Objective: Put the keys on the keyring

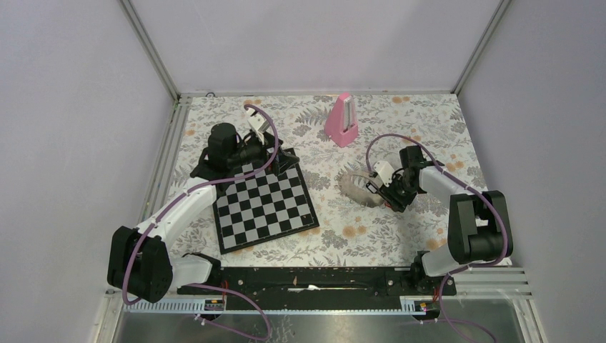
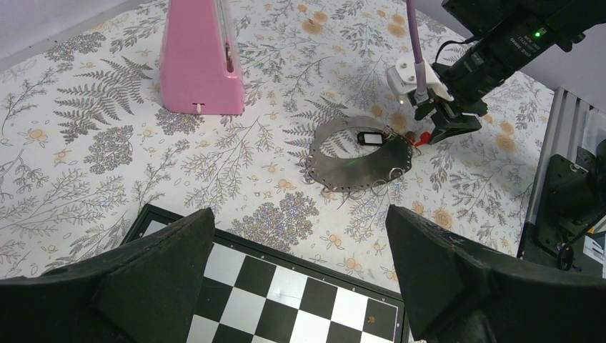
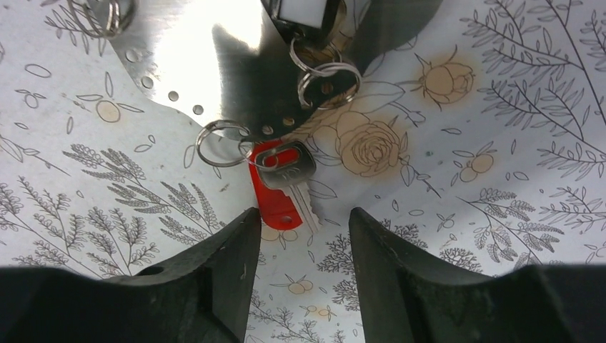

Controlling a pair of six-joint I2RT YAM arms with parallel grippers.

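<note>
The keyring (image 1: 355, 187) is a pale, shiny flat loop with small holes and several small split rings along its edge; it lies on the floral cloth right of the chessboard and also shows in the left wrist view (image 2: 350, 166) and the right wrist view (image 3: 214, 64). The flat red tag (image 3: 275, 200) lies at the loop's edge with the silver key (image 3: 289, 170) on top of it. A small split ring (image 3: 218, 143) touches them; whether it is threaded through them I cannot tell. My right gripper (image 3: 300, 214) is open, low over the cloth, its fingertips just short of the key and the red tag. My left gripper (image 2: 296, 211) is open and empty over the chessboard's far edge.
The chessboard (image 1: 264, 204) lies left of centre. The tall pink metronome (image 1: 341, 120) stands at the back, beyond the keyring. A black tag (image 2: 369, 137) lies on the loop. White frame rails run along the cloth's left and back edges.
</note>
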